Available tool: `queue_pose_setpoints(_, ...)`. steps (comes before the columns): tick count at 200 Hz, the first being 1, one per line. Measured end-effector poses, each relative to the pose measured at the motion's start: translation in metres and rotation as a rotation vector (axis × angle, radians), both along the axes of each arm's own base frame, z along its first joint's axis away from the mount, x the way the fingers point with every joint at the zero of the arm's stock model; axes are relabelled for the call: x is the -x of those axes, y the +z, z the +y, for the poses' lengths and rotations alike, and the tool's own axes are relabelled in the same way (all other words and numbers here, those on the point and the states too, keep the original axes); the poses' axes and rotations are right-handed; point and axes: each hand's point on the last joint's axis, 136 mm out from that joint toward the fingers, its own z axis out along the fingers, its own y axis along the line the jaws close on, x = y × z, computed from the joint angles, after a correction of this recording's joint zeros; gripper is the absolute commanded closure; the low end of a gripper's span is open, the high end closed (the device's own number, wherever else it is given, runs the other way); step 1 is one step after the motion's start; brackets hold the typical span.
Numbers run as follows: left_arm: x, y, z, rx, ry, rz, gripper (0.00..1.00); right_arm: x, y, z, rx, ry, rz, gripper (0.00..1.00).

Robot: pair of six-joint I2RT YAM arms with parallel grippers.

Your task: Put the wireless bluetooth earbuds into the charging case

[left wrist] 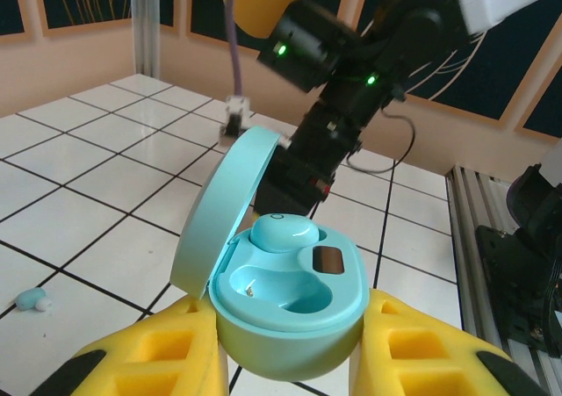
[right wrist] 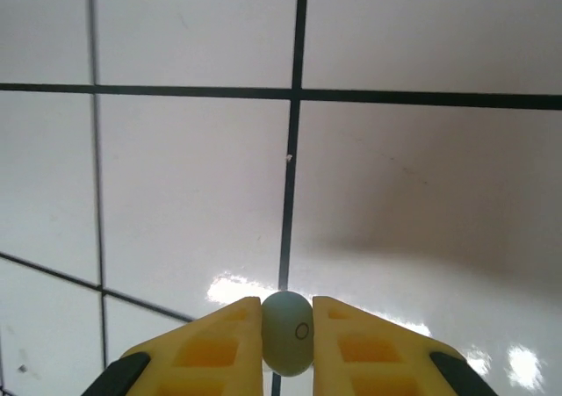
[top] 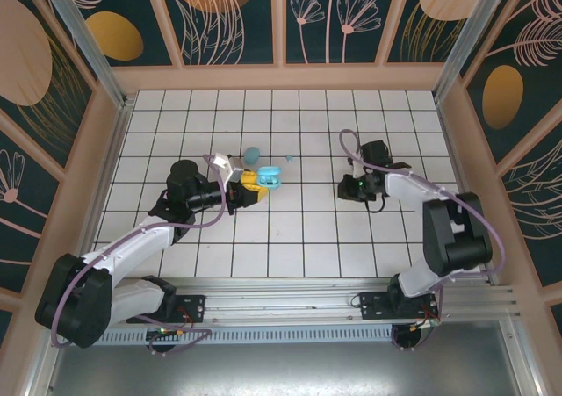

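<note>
From above: left gripper [top: 248,185] clamped on the open charging case [top: 269,178] left of centre, right gripper [top: 349,187] low over the tiles [top: 307,229] right of centre. From the left wrist: mid-frame, one earbud [left wrist: 283,234] seated in the case, near socket [left wrist: 263,286] empty. From the right wrist: bottom centre, pads [right wrist: 228,343] drawn narrow on a second earbud [right wrist: 287,330], so likely the pick-up step; next, lift clear, carry across to the empty socket, seat squarely.

No text, label, brand or number can be read anywhere.
</note>
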Motion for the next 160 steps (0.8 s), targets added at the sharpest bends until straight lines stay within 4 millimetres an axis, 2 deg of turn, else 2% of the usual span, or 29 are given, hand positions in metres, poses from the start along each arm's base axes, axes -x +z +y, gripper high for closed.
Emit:
queue_pose_setpoints(33, -0.002, 0.001, 0.0, 0.003, 0.007, -0.009, 1.0, 0.002, 0.064, -0.003, -0.008, -0.064, -0.121, 0.86)
queue_pose_setpoints(54, -0.005, 0.0, -0.001, 0.006, 0.009, -0.016, 1.0, 0.007, 0.105, 0.006, -0.022, -0.071, -0.19, 0.87)
queue_pose_setpoints(78, -0.01, -0.001, -0.003, 0.007, 0.014, -0.02, 1.0, 0.021, 0.145, 0.036, -0.045, -0.026, -0.24, 0.87)
queue_pose_setpoints(105, -0.015, -0.002, -0.004, 0.005, 0.022, -0.019, 1.0, 0.042, 0.18, 0.076, -0.084, 0.052, -0.267, 0.87)
queue_pose_setpoints(141, -0.019, 0.0, -0.004, 0.009, 0.036, -0.033, 1.0, 0.068, 0.212, 0.12, -0.116, 0.134, -0.284, 0.88)
queue_pose_setpoints(160, -0.021, 0.001, -0.004, 0.012, 0.042, -0.041, 1.0, 0.074, 0.219, 0.142, -0.125, 0.162, -0.285, 0.88)
